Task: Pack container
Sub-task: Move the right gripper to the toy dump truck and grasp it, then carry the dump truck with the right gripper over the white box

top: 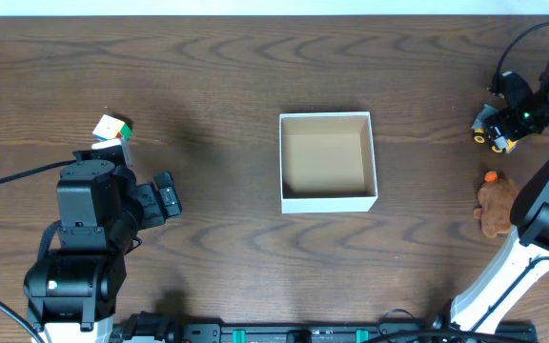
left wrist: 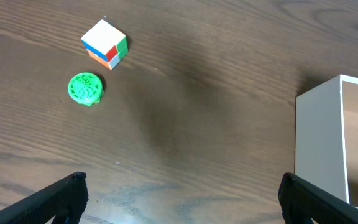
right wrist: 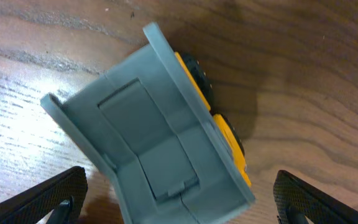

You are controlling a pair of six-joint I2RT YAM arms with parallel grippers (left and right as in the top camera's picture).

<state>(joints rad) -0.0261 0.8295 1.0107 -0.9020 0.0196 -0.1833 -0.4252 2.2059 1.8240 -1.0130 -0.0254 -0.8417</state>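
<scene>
The container (top: 328, 201), a white-walled square box with a tan inside, stands at the table's middle; its near wall shows in the left wrist view (left wrist: 319, 143). A colour cube (top: 111, 126) (left wrist: 104, 43) lies at the left, with a green round toy (left wrist: 86, 88) beside it. A yellow and grey toy truck (top: 496, 133) lies at the far right. It fills the right wrist view (right wrist: 160, 137), between my open right gripper's (right wrist: 182, 202) fingers. A brown plush toy (top: 495, 203) lies below it. My left gripper (left wrist: 179, 199) is open and empty over bare wood.
The right arm's white base (top: 503, 276) stands at the lower right, the left arm's black body (top: 89, 229) at the lower left. Cables run along the right and left edges.
</scene>
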